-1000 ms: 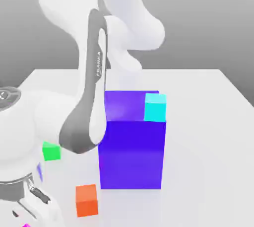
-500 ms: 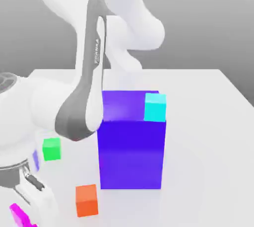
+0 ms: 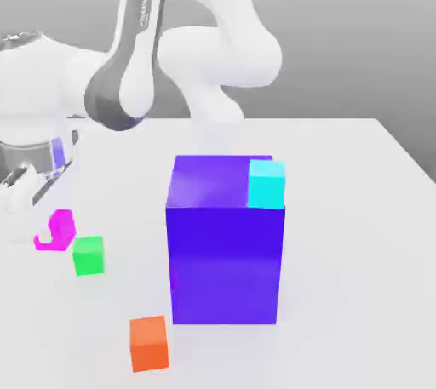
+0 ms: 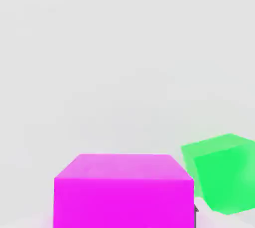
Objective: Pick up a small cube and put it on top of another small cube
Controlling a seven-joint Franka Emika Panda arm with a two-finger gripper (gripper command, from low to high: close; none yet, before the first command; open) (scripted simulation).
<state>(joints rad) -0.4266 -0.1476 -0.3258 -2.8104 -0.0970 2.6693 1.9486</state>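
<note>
- Grey backdrop behind, shading darker toward a pale table point(image 3: 358, 277) that carries the scene.
- On it stands a large blue-violet block point(image 3: 226, 264), with a small cyan cube point(image 3: 266, 185) at one corner of its top, on the side toward the exterior view's right.
- The small magenta cube point(image 3: 61, 227) is at the exterior view's left, clamped in the tool point(image 3: 48, 232), whose jaws are closed on it; a pale fingertip covers part of its face.
- Near it in the exterior view sits the green cube point(image 3: 88, 256); the orange cube point(image 3: 149, 344) rests on the table in front of the big block, toward the exterior view's left.
- From the hand, the magenta cube looks squarely seated in the grip, with the green one near it and turned at an angle to it.
- Done, as far as can be judged: the grasp, and probably the lift, though the gap under the cube is hard to make out.
- Left to do: carry it above another small cube, line it up, lower it, let go and back away. It is on top of none of them.
- Which cube is meant as the base cannot be told; green is the nearest candidate, and a low pass could knock it.
</note>
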